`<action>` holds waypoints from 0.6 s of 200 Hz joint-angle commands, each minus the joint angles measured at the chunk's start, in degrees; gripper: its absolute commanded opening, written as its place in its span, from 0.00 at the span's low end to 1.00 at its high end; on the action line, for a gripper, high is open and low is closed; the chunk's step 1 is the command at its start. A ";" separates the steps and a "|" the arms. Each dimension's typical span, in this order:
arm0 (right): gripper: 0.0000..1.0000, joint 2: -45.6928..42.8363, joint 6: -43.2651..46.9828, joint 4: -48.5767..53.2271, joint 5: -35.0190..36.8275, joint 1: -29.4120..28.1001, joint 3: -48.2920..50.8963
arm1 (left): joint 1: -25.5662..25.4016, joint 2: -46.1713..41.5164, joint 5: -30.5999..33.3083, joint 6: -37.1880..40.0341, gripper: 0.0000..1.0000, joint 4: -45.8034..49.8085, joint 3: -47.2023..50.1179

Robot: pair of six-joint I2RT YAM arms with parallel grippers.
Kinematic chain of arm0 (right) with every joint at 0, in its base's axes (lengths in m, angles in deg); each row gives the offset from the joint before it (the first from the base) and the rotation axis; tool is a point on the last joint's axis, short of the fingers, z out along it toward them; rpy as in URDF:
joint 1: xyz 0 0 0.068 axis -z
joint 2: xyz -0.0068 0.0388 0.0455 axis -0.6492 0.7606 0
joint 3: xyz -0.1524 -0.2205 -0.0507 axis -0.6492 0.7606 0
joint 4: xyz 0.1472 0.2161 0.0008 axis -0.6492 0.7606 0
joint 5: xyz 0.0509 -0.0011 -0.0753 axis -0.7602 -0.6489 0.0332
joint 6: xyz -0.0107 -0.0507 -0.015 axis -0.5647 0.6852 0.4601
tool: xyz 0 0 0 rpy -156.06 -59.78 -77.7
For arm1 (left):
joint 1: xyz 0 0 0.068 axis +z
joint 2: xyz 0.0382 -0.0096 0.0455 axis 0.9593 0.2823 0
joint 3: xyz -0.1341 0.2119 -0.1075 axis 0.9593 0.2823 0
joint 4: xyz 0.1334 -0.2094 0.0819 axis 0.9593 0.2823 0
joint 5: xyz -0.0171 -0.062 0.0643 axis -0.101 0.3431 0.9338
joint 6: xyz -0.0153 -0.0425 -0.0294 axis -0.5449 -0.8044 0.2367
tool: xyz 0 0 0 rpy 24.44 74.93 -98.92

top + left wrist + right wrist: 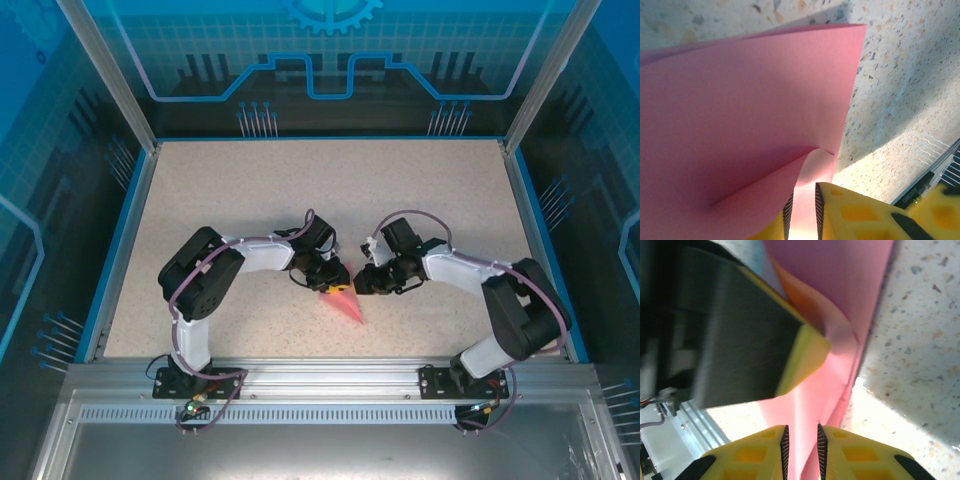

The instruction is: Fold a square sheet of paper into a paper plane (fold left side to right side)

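Sheet of paper (346,304): pink, lying in the near half of the table (300,190), between the two wrists. From above it is seen as a narrow wedge pointing toward the arm bases.

Left gripper (803,207): the jaws are drawn almost together, and the folded sheet is seen between the ribbed pads.

Right gripper (801,442): likewise nearly closed, with a strip of the paper seen between its pads, just beside the left finger.

Handling, as judged: the sheet is taken to be very light, thin and limp. A soft bulge and a curled flap are noted in the left wrist view, so buckling is expected wherever it is pushed. Tearing is considered likely if two grips are pulled apart. Hold is best taken at a free edge near a corner, with light pressure.
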 commanded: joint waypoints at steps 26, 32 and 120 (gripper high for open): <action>0.18 -4.44 -4.53 -1.62 -9.07 -1.58 2.92 | -0.25 2.71 3.91 1.35 0.23 3.84 2.65; 0.17 -4.11 -5.37 -2.78 -9.93 -2.00 3.47 | -0.23 2.71 3.94 1.27 0.23 3.81 2.62; 0.16 5.31 -6.36 -5.34 -7.57 -6.41 4.24 | -0.28 2.70 4.03 1.26 0.23 3.85 2.43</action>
